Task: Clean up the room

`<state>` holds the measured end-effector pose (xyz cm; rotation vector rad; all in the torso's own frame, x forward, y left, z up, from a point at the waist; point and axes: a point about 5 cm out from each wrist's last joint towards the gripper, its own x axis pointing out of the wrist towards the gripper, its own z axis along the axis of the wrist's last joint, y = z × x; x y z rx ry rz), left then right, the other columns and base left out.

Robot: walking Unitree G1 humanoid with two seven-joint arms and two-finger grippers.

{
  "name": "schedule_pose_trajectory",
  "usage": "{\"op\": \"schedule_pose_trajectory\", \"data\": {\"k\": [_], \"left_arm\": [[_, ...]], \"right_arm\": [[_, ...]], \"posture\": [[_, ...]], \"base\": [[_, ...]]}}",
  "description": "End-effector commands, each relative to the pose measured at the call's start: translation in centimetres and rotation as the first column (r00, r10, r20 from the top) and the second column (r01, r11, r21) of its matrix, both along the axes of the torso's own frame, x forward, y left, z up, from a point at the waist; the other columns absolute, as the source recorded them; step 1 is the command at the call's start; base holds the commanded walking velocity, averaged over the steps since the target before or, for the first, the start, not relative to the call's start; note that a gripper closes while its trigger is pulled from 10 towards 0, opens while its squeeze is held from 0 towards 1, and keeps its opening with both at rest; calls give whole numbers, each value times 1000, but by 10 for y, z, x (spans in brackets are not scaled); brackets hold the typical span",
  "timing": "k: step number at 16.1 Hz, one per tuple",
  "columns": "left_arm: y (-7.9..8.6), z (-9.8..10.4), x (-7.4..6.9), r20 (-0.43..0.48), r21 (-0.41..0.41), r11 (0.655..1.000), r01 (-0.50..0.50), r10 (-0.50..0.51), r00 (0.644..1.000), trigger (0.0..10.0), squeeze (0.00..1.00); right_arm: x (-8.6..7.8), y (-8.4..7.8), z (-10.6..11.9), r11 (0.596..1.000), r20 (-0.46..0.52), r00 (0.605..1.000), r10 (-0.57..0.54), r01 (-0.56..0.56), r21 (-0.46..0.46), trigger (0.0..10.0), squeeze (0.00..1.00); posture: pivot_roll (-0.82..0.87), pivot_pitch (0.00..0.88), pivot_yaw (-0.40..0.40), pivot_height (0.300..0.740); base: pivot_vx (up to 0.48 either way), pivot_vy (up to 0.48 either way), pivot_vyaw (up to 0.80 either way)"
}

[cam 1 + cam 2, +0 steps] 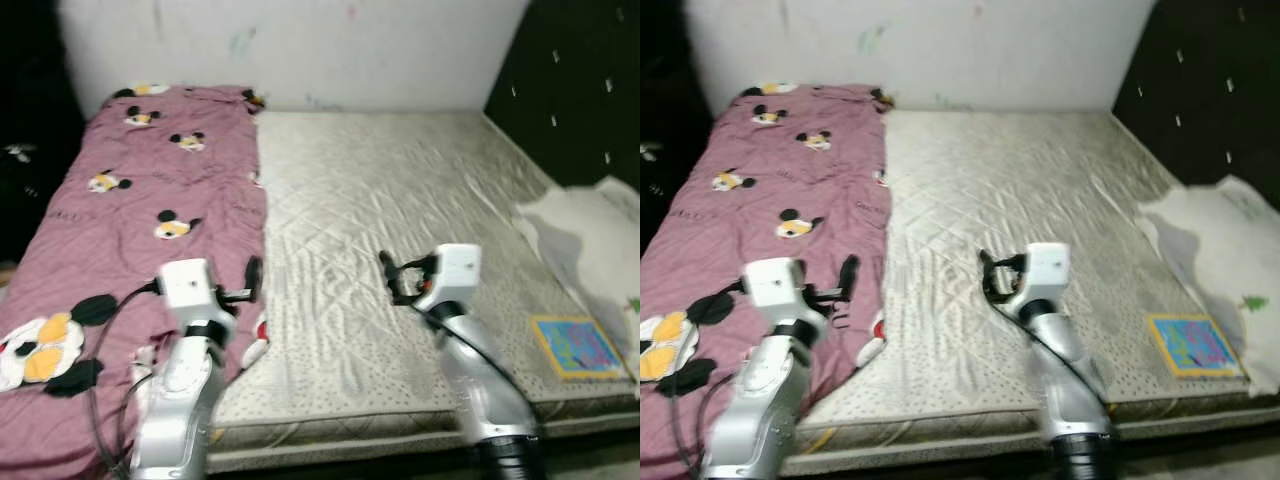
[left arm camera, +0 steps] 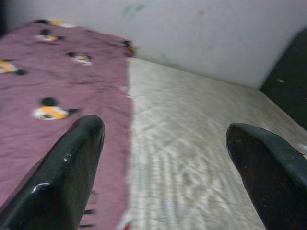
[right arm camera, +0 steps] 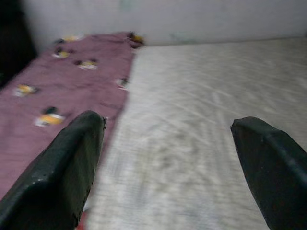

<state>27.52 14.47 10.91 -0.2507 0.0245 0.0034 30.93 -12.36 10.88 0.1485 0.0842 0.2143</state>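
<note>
The left tool (image 2: 163, 158) holds its two black fingers (image 2: 62, 177) wide apart above the bed. Between them lies the bare grey mattress (image 2: 192, 143), with a pink cartoon-print blanket (image 2: 57, 91) covering one side. A pale wall (image 2: 192, 33) stands behind the bed.

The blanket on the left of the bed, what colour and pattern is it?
The blanket is dusty pink with cartoon mouse heads, clearest in the left eye view.

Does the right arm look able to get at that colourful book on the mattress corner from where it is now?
Probably yes. The right gripper hovers open over bare mattress, and nothing lies between it and the book off to its right, though it may need a lean or a step.
</note>
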Motion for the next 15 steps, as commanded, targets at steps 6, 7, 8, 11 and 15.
{"op": "schedule_pose_trajectory", "data": {"k": [6, 7, 8, 11, 15], "left_arm": [[-6, 1, 2, -3, -2, 1000, 7, -7, 1000, 10000, 0], [-6, 1, 2, -4, -1, 1000, 5, -5, 1000, 10000, 0], [-6, 0, 2, -8, -4, 1000, 4, -4, 1000, 10000, 0], [-10, 0, 1, -13, -7, 1000, 11, -11, 1000, 10000, 0], [-7, 0, 2, -14, -5, 1000, -4, 4, 1000, 10000, 0]], "right_arm": [[0, -4, -2, 1000, -8, 1000, -2, 2, -18, 10000, 0], [0, -4, -2, 1000, -6, 1000, 0, 0, -14, 10000, 0], [0, -4, -1, 1000, -2, 1000, 0, 0, -3, 10000, 0], [1, -3, -1, 1000, -2, 1000, 0, 0, 1, 10000, 0], [-1, -4, -4, 1000, -12, 1000, -1, 1, -5, 10000, 0]], "posture": [[-9, 19, -32, 740], [-8, 18, -32, 740], [-8, 18, -32, 740], [-9, 24, -31, 740], [-11, 29, -31, 740]], "base": [[0, 480, 0], [0, 480, 0], [0, 480, 0], [0, 480, 0], [0, 480, 0]]}}
